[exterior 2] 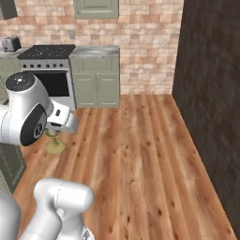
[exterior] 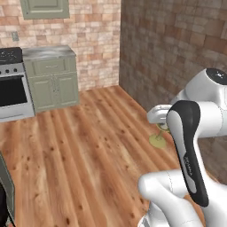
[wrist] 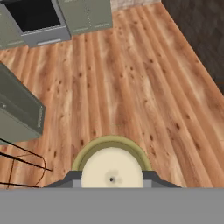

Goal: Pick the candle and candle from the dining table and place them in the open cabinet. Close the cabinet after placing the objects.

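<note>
Candle on the thin gold stemmed holder, short and cream (wrist: 112, 173), sits clamped between the fingers of the two-finger gripper (wrist: 112, 183), carried in the air above the wooden plank floor (wrist: 131, 87) with its round gold foot (exterior: 157, 141) hanging below the hand. So the first pick looks done (judging by the grip); placing it, fetching the second candle and shutting the cabinet remain.

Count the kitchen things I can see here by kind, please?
Candle, held in the gripper: 1
Stove: 1
Toaster: 1
Low green cupboards: 3
Green wall cupboards: 2
Total: 8
</note>
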Tool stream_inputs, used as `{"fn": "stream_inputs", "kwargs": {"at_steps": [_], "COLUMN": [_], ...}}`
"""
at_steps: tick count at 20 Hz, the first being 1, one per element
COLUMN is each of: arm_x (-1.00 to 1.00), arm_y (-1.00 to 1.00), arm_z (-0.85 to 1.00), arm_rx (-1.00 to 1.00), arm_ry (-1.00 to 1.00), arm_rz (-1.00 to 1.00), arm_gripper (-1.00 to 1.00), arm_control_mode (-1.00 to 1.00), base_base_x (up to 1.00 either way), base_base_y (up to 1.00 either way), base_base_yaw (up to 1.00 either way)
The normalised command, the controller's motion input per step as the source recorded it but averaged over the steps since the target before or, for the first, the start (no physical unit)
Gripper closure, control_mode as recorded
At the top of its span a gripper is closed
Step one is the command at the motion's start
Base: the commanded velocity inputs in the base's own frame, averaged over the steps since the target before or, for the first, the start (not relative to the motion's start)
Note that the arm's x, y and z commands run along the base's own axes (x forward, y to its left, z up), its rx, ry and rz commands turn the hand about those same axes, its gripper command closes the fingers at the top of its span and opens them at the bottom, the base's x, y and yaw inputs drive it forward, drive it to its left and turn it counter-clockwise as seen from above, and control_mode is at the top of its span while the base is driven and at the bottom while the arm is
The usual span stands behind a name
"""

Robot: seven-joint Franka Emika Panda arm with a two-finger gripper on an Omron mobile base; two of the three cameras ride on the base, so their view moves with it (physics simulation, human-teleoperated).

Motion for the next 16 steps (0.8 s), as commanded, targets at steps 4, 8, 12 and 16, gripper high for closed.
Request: {"fn": "stream_inputs", "kwargs": {"at_steps": [4, 8, 12, 16], "arm_x": [0.0, 0.0, 0.0, 0.0], "arm_y": [0.0, 0.0, 0.0, 0.0], "arm_z": [0.0, 0.0, 0.0, 0.0], "arm_rx": [0.0, 0.0, 0.0, 0.0], "arm_ry": [0.0, 0.0, 0.0, 0.0], "arm_rz": [0.0, 0.0, 0.0, 0.0], "arm_gripper": [1.0, 1.0, 1.0, 1.0], "arm_control_mode": [1.0, 1.0, 1.0, 1.0], "base_base_x": [-1.0, -1.0, -1.0, -1.0], "base_base_y": [-0.04, -0.06, 0.21, 0.21], "base_base_yaw": [0.0, 0.0, 0.19, 0.24]}}
